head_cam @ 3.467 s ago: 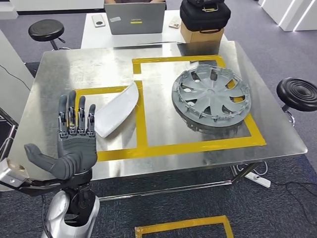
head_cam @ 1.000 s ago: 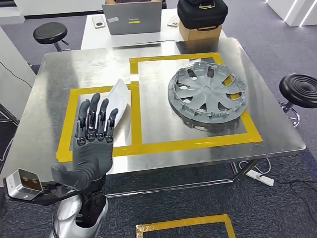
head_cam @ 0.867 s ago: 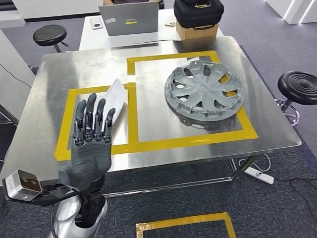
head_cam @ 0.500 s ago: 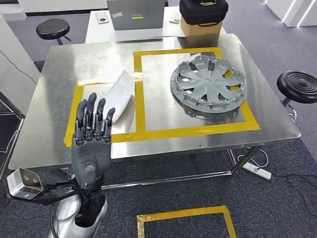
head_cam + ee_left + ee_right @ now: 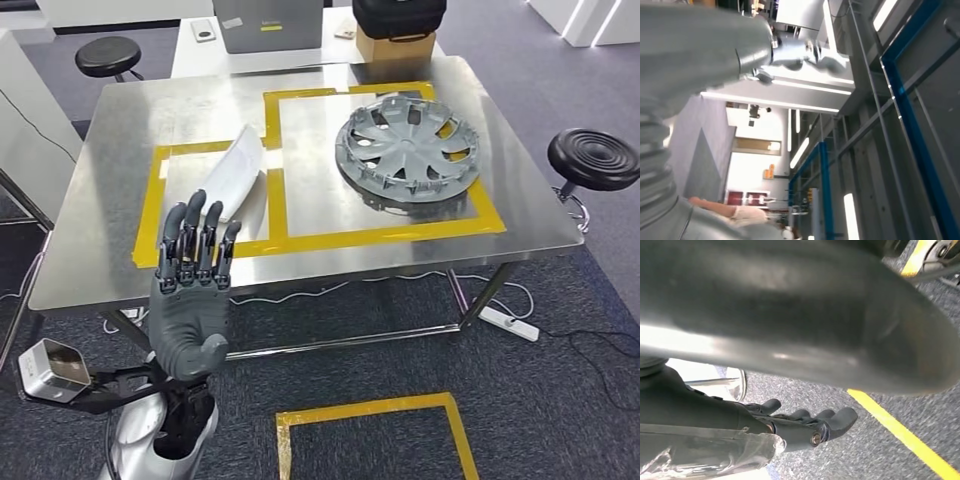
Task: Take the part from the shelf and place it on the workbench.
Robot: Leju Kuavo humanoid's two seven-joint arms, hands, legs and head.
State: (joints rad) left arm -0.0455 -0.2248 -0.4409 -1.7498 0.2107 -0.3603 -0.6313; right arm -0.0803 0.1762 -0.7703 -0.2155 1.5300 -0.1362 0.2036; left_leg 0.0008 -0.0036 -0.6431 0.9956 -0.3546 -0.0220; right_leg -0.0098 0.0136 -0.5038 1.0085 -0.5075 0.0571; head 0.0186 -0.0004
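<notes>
The steel workbench (image 5: 98, 200) carries yellow tape rectangles; a grey wheel cover (image 5: 407, 150) lies in the right one, and the white part (image 5: 234, 172) rests in the left one. The left hand (image 5: 189, 300) is raised before the bench edge, fingers straight and apart, holding nothing. The right hand (image 5: 806, 425) hangs above the carpet, fingers loosely extended, empty.

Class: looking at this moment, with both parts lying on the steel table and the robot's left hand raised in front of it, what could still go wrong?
1. The white part lies across the yellow tape, so it may count as misplaced.
2. The left hand is raised, open, near the table edge; swinging forward, it might nudge that part.
3. The hubcap overlaps its tape border too.
</notes>
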